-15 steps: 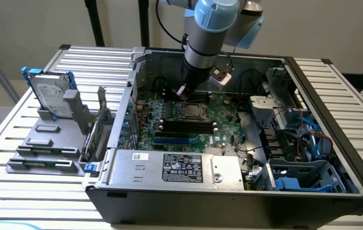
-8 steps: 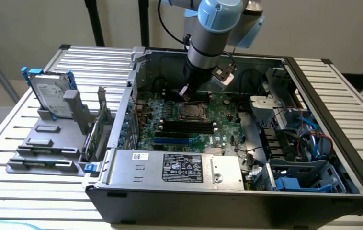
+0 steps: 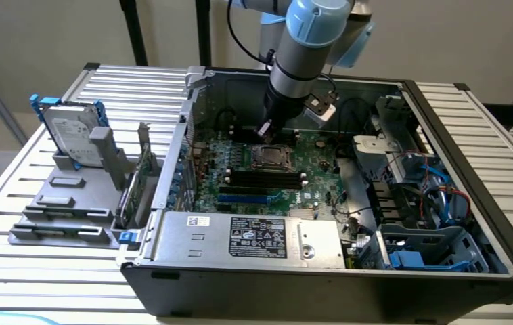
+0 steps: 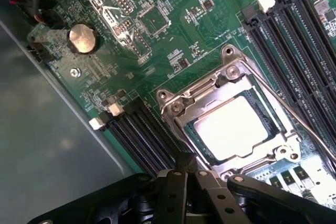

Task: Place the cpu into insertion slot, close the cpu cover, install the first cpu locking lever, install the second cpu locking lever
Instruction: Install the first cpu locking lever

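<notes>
In the exterior view the arm reaches into the open computer case (image 3: 329, 292) on the slatted worktop (image 3: 49, 274). Its fingers (image 3: 266, 131) are pressed together, holding nothing, just behind the insertion slot (image 3: 269, 157), with cables (image 3: 324, 101) close by. In the wrist view the cpu (image 4: 231, 127) lies seated with the cpu cover (image 4: 210, 94) down around it, so I'd judge those steps done. The fingers (image 4: 177, 190) crowd between socket rim and memory slots (image 4: 139, 135), and whether the thin locking lever (image 4: 283, 107) is latched I cannot tell.

I see my silver-and-pale-blue arm (image 3: 294, 64) pointing steeply down, its black metal claw (image 3: 264, 133) with fingers pressed together.
</notes>
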`<state>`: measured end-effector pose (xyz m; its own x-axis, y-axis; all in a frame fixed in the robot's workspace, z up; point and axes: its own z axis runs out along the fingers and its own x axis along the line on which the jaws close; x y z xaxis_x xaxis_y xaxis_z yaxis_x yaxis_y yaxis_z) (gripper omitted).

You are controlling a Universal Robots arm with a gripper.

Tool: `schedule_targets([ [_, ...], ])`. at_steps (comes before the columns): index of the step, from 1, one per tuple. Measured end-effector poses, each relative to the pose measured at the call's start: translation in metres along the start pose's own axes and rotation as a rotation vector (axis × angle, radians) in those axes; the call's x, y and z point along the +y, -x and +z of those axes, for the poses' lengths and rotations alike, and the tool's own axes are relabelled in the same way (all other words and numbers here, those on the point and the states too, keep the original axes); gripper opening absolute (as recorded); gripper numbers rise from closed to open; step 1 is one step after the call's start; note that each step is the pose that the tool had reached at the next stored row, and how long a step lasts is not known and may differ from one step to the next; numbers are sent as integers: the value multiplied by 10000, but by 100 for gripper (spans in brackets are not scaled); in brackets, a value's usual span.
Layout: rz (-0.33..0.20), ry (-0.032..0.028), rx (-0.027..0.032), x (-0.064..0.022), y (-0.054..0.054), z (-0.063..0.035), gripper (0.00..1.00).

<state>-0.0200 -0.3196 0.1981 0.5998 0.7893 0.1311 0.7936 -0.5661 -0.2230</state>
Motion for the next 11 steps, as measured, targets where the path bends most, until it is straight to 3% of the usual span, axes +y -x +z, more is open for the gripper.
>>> schedule_targets([
  [11,-183,-26,-40,87,-58,-6,11],
])
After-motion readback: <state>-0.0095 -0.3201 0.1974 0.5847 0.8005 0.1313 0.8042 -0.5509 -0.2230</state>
